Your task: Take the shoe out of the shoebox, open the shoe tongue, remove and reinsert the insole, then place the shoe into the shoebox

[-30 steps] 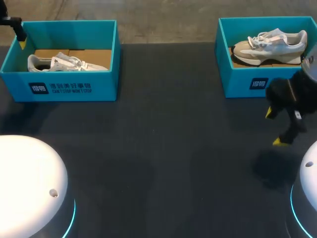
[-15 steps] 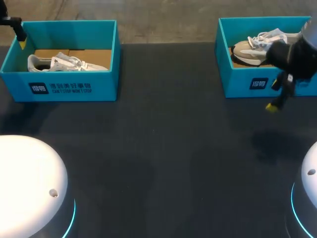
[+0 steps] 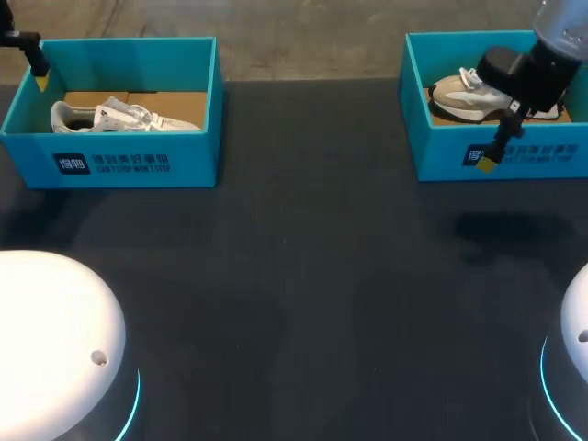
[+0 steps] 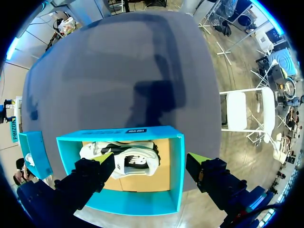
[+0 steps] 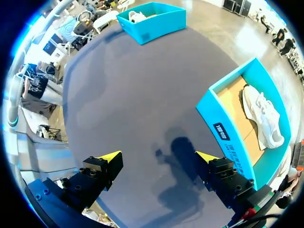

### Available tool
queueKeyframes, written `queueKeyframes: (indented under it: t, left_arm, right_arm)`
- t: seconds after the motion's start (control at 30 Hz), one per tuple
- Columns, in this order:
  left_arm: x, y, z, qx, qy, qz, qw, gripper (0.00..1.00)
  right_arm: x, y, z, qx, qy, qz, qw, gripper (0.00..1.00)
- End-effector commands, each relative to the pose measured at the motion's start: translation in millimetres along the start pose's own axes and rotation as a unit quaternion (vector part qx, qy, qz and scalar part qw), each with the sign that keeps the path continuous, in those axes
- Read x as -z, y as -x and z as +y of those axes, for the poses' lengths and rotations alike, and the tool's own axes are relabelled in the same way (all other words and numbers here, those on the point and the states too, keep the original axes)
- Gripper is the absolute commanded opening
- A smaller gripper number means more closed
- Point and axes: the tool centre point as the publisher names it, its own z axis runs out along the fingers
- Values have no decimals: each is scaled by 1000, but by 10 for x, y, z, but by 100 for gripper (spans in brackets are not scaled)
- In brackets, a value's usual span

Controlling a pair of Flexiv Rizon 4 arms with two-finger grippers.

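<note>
Two teal shoeboxes stand at the table's far edge. The left shoebox (image 3: 119, 156) holds a white shoe (image 3: 124, 117). In the right shoebox (image 3: 514, 152) lies a beige and white shoe (image 3: 459, 89). My left gripper (image 3: 39, 73) hangs at the left box's far left corner. In the left wrist view it (image 4: 151, 159) is open above that box (image 4: 175, 166), with the white shoe (image 4: 126, 161) beneath its fingers. My right gripper (image 3: 491, 152) is over the table in front of the right box. It (image 5: 158, 156) stands open and empty above the table, beside that box (image 5: 228, 128) and its shoe (image 5: 263, 114).
The dark table top (image 3: 303, 276) stretches between and in front of the boxes. Two white robot bases sit at the near corners, one left (image 3: 55, 340) and one right (image 3: 574, 367). The left box (image 5: 152, 19) shows far ahead in the right wrist view.
My right arm has swung from over the table's right side almost level toward the right box's front wall. The left arm and both shoes have stayed put.
</note>
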Motion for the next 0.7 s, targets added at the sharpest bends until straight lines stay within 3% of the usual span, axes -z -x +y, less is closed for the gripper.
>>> queueKeyframes:
  t: [0.03, 0.13, 0.17, 0.23, 0.37, 0.4, 0.47, 0.53, 0.63, 0.7]
  left_arm:
    - [5, -1, -14, 0, 1, 1, 1000, 100]
    - [5, -1, -14, 0, 1, 1, 1000, 100]
    - [5, -1, -14, 0, 1, 1, 1000, 100]
    - [5, -1, -14, 0, 1, 1, 1000, 100]
    - [5, -1, -14, 0, 1, 1, 1000, 100]
    - [5, -1, -14, 0, 1, 1, 1000, 100]
    - [5, -1, -14, 0, 1, 1, 1000, 100]
    - [5, -1, -14, 0, 1, 1, 1000, 100]
    - [5, -1, -14, 0, 1, 1, 1000, 100]
    - [5, -1, -14, 0, 1, 1, 1000, 100]
  right_arm:
    - [-1, 16, 17, 0, -3, 2, 1000, 100]
    - [-4, 99, 26, -33, 0, -17, 999, 100]
    - [2, 216, 34, -81, 0, -33, 996, 100]
    - [58, 461, -3, -160, 40, -45, 985, 100]
    - [120, 899, -106, -263, 50, -96, 959, 100]
    - [141, 1026, -133, -281, 42, -127, 950, 100]
    - [157, 1216, -175, -301, 45, -118, 945, 100]
    - [135, 1430, -193, -330, 9, -157, 931, 100]
    - [134, 1754, -210, -370, -11, -183, 911, 100]
    - [123, 1936, -227, -369, -1, -159, 915, 100]
